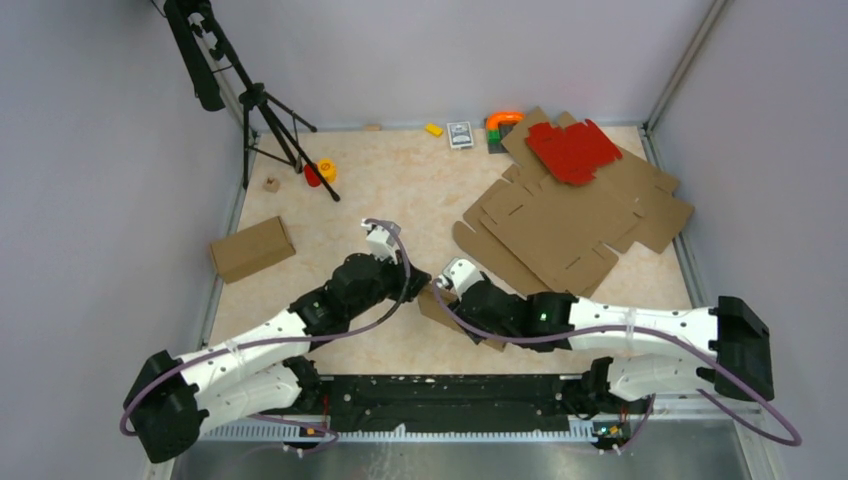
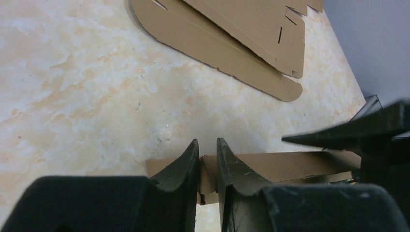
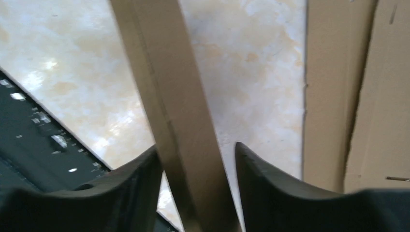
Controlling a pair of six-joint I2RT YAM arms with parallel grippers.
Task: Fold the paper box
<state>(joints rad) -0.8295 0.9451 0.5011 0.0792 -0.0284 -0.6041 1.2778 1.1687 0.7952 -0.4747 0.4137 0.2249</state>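
Pinched almost shut on a thin flap edge of the paper box [image 2: 270, 166]: left gripper [image 2: 208, 145]. Plain brown card, lying at the near middle of the table [image 1: 400, 190]. Set apart around a raised flat strip of it: right gripper [image 3: 196, 152]. Farther right, flat die-cut sheets [image 1: 560, 230], with a red sheet [image 1: 572, 150] on top.

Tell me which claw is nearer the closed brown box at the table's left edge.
Left. The left claw lies right of the closed brown box; the right claw lies farther right.
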